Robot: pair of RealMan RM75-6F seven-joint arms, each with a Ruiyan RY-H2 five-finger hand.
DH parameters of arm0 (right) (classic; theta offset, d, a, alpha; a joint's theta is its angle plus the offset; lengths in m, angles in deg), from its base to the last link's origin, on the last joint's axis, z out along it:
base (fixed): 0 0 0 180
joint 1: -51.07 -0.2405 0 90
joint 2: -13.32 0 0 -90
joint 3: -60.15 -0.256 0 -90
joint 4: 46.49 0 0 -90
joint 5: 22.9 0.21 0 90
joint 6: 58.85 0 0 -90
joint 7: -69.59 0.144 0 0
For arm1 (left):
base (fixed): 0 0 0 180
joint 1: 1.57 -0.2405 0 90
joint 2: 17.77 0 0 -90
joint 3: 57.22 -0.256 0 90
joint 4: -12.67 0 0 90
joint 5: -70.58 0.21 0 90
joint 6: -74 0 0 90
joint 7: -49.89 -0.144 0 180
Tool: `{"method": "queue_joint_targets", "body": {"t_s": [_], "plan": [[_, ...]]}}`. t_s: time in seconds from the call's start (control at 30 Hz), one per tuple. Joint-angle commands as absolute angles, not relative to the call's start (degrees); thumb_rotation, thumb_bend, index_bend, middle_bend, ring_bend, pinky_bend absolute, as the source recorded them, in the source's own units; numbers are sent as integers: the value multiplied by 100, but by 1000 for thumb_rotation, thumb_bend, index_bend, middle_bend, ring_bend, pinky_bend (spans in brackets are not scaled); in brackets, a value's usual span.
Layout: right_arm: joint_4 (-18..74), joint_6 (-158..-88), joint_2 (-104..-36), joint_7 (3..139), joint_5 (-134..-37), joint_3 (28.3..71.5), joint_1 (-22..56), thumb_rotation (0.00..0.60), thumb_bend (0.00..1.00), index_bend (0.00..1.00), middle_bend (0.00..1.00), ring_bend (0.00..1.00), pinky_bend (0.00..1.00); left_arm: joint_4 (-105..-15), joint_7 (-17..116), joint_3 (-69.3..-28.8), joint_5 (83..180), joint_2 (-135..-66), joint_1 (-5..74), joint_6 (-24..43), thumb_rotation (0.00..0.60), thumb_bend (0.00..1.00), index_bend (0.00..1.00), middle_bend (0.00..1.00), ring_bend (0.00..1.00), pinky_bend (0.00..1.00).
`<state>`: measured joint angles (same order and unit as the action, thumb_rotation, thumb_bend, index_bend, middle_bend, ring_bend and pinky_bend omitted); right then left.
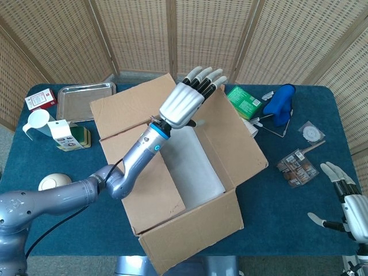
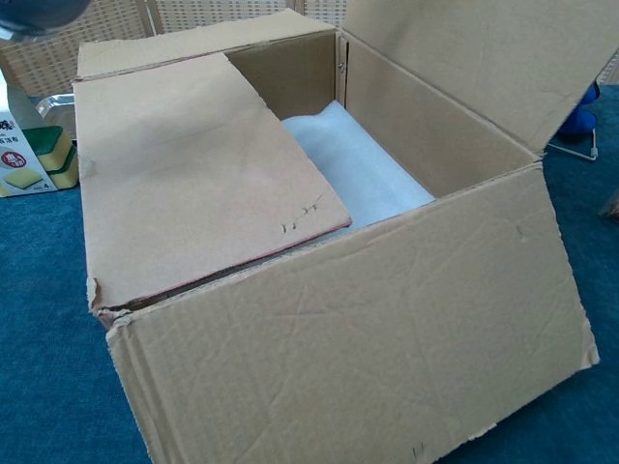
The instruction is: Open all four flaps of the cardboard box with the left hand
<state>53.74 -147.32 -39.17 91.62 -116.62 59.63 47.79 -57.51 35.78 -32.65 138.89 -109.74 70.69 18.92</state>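
The cardboard box (image 1: 195, 230) stands mid-table. Its right flap (image 1: 233, 141) leans outward to the right; the chest view shows that flap (image 2: 464, 58) tilted up and away. The far flap (image 1: 132, 106) lies folded back. The left flap (image 1: 146, 178) still lies flat over the box's left half, seen as a flat sheet (image 2: 193, 174) in the chest view. White foam (image 1: 195, 164) lines the bottom. My left hand (image 1: 185, 99) hovers over the far right corner with fingers stretched out, holding nothing. My right hand (image 1: 351, 207) hovers over the table's near right edge, fingers apart and empty.
A metal tray (image 1: 86, 99), a red packet (image 1: 40, 100), a white scoop (image 1: 36, 122) and a carton (image 1: 64, 135) sit left of the box. A green box (image 1: 241, 102), a blue item (image 1: 280, 103), a round disc (image 1: 311, 132) and snack packets (image 1: 297, 168) lie right.
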Motion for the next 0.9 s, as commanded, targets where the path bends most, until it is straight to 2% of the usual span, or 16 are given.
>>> {"method": "queue_joint_targets", "body": {"t_s": [0.03,0.13,0.3,0.4,0.47,0.53,0.63,0.7,0.9], "plan": [[5376,-14725,-3915,9164,-11659,5963,4777,600,0,0,0,0,134,-5851,3816,-3410,14021,-10914,6964,1891,600,116,37,0,0,140],[5376,-14715,-3910,9180,-11646,5961,4775,600,0,0,0,0,134,-5874,3960,-3551,14189,-10851,6898,1896,600,116,50,0,0,170],[5370,-14701,-3908,9189,-11641,5960,4771,600,0,0,0,0,134,-5942,4079,-3693,14293,-10757,6801,1926,600,116,59,0,0,165],[5373,-14703,-3903,9193,-11642,5960,4773,600,0,0,0,0,134,-6105,4075,-3781,14310,-10584,6729,2016,600,116,102,0,0,156],[5376,-14724,-3901,9185,-11662,5964,4782,600,0,0,0,0,134,-6509,4166,-3913,14344,-10181,6591,2209,600,116,155,11,1,174],[5379,-14730,-3904,9172,-11676,5968,4784,600,0,0,0,0,134,-6770,4187,-3982,14372,-9905,6523,2326,600,115,205,57,15,214],[5387,-14722,-3912,9135,-11698,5975,4780,600,0,0,0,0,134,-7160,4159,-4082,14368,-9502,6414,2480,600,115,290,165,107,311],[5390,-14704,-3924,9102,-11710,5981,4772,600,0,0,0,0,134,-7492,4205,-4132,14254,-9227,6330,2638,600,116,308,196,158,368],[5436,-14643,-3955,8978,-11736,5993,4742,600,0,0,0,0,135,-8226,4377,-4233,13746,-8544,6248,3293,600,124,345,282,198,389]]}}
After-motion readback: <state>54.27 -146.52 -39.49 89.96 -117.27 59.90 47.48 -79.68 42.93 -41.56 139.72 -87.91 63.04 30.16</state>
